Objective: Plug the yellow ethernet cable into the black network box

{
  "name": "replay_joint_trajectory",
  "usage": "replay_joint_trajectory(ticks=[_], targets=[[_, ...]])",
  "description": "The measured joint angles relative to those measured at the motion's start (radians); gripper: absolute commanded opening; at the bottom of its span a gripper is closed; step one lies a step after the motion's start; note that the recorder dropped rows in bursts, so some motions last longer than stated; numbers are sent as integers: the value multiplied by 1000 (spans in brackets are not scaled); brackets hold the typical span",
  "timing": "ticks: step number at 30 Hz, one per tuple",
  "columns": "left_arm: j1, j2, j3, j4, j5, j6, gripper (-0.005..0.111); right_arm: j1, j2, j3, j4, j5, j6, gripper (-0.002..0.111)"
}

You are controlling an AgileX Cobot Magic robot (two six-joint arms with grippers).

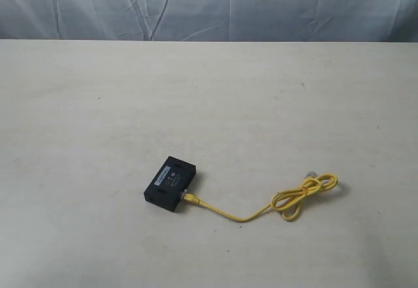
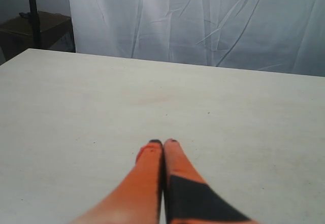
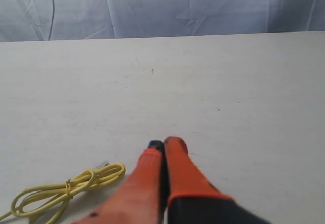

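The black network box [image 1: 170, 185] lies flat on the table, left of the middle and toward the front. The yellow ethernet cable [image 1: 261, 210] has one plug sitting in the box's edge port and runs right to a small tied loop bundle [image 1: 305, 194]; its free clear plug [image 1: 311, 172] lies just beyond the loops. In the right wrist view the loop bundle [image 3: 66, 189] lies beside my right gripper [image 3: 165, 144], which is shut and holds nothing. My left gripper [image 2: 163, 142] is shut over bare table, with box and cable out of its view. No arm shows in the exterior view.
The pale table [image 1: 209, 105] ends at a far edge with a wrinkled white curtain [image 1: 209, 4] behind it. In the left wrist view a dark stand and a brown box [image 2: 35, 26] sit beyond the table's far corner.
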Motion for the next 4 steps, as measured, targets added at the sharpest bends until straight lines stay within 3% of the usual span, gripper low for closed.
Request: replay_joint_trajectory(ticks=[4], targets=[[0, 0, 0, 0, 0, 0, 0, 0, 0, 0, 0, 0, 0, 0]])
